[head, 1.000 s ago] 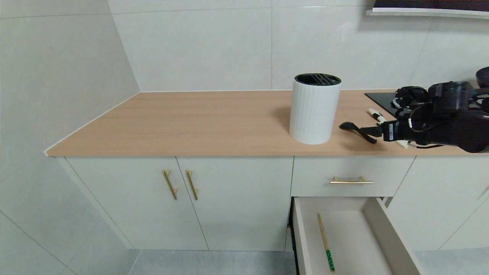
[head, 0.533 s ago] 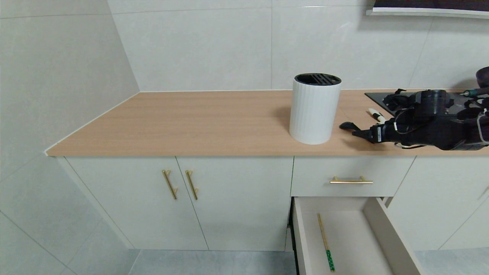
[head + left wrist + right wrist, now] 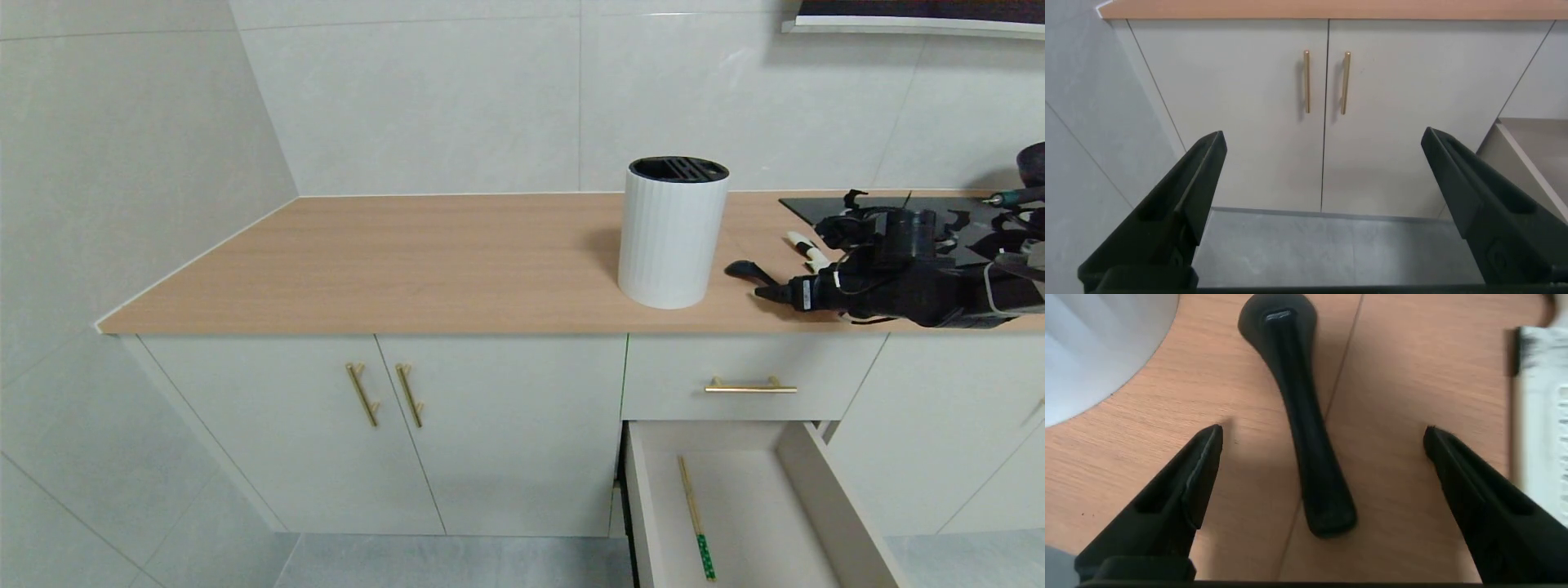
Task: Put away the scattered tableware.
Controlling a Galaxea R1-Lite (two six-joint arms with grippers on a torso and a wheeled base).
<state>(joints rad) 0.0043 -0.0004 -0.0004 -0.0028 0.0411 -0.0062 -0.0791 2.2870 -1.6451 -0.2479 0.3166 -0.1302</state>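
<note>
A black utensil lies on the wooden counter, just right of the white ribbed holder. My right gripper hangs low over the utensil's near end and is open. In the right wrist view the black utensil lies lengthwise between the two spread fingers, and my right gripper holds nothing. A white utensil with a black tip lies beside it. My left gripper is open, low in front of the cabinet doors.
Below the counter a drawer stands pulled out, with a chopstick with a green end inside. A closed drawer with a gold handle sits above it. A black hob lies at the counter's back right.
My right arm has come down toward the counter, bringing the open gripper lower around the black utensil. The utensils and the holder have not moved.
</note>
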